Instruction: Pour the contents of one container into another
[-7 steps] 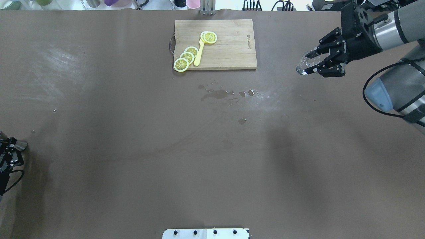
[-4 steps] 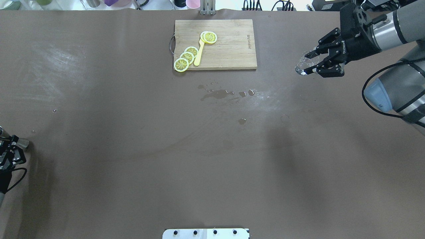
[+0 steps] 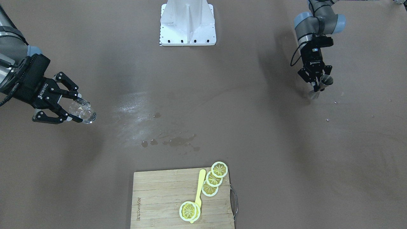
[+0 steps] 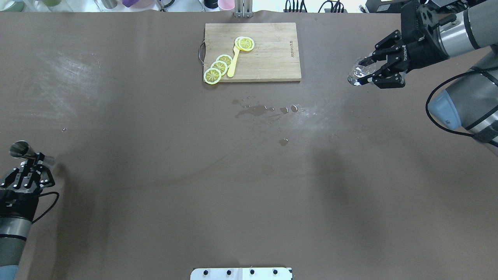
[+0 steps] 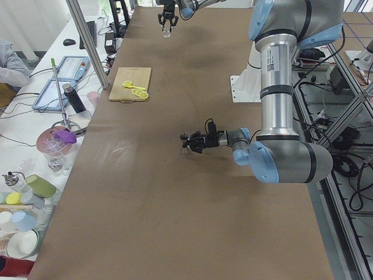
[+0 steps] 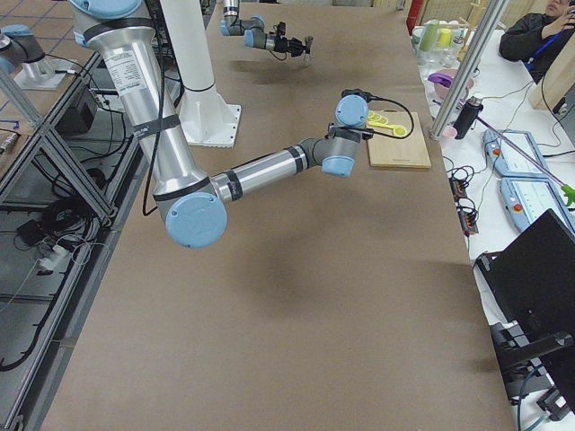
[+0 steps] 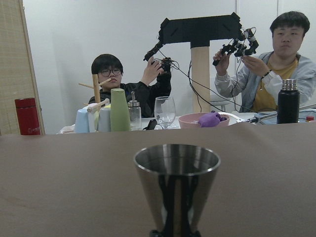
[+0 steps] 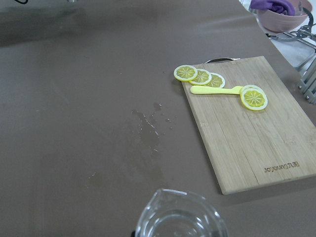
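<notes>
My right hand [image 4: 361,74] is clamped on a small clear glass pouring cup [image 4: 355,74] and holds it over the brown bench [image 4: 249,186], to the right of the wooden cutting board [image 4: 272,58] with its lemon slices [image 4: 218,68] and yellow plastic spoon [image 4: 233,64]. My left hand [image 4: 35,160] is closed around a small polished steel measuring cup [image 4: 19,149] near the bench's left edge, well apart from the glass. Small wet patches [image 4: 255,111] lie just on the robot's side of the board.

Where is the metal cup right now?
In the overhead view, the metal cup is at the far left edge, gripped by the left end effector, well away from the cutting board.
</notes>
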